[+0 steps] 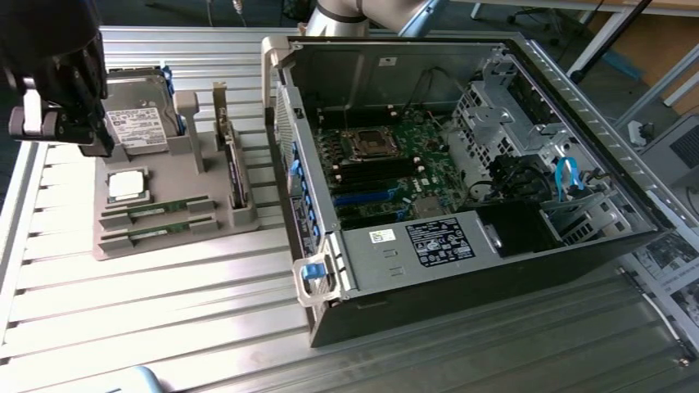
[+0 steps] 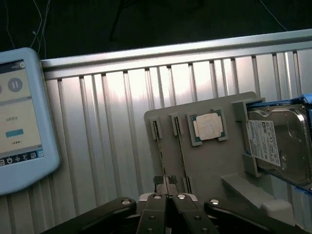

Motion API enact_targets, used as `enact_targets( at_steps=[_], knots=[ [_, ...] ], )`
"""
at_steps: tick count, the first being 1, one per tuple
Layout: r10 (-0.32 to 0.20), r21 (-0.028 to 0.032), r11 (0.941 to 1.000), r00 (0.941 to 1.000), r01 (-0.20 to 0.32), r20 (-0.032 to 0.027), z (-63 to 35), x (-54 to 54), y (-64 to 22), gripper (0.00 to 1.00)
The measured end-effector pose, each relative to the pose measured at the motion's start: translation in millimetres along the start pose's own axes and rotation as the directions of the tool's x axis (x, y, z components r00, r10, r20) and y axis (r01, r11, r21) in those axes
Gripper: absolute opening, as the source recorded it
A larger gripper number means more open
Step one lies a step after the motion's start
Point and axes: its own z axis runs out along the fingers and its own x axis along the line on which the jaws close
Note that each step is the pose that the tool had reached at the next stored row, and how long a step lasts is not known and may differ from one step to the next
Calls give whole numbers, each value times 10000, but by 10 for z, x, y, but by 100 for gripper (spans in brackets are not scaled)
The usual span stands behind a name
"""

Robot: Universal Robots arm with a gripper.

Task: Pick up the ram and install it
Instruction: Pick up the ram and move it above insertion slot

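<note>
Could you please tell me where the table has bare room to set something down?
Free: the stretch of ribbed metal table bordered by the grey plastic parts tray, the open black computer case and the light-blue touchscreen pendant. Crowded: the tray and its narrow gap to the case.

The ram (image 1: 164, 208) is a long, narrow green stick with dark chips. It stands on its long edge in a slot of the grey holder (image 1: 175, 184), and a second stick (image 1: 166, 230) of the same kind sits parallel just beside it in the next slot — both level, neither gripped.

ram (image 1: 156, 210) green | tray (image 1: 175, 184) grey | table (image 1: 164, 311) ribbed silver | tablet (image 2: 19, 112) blue
</note>
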Motion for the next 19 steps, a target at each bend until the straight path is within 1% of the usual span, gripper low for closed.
enact_targets(
  at_steps=[7, 11, 12, 14, 16, 19],
  knots=[
    [-531, -13, 9986, 9986, 531, -23, 2, 0, 0, 11],
    [-537, -14, 9986, 9986, 537, -24, 2, 0, 0, 11],
    [-538, 16, 9986, 9985, 538, -23, 2, 0, 0, 11],
    [-543, 223, 9983, 9985, 543, -9, 4, 0, 1, 11],
    [-549, 447, 9975, 9985, 549, 4, 6, 0, 1, 11],
    [-550, 452, 9975, 9985, 549, 4, 7, 0, 1, 11]
  ],
)
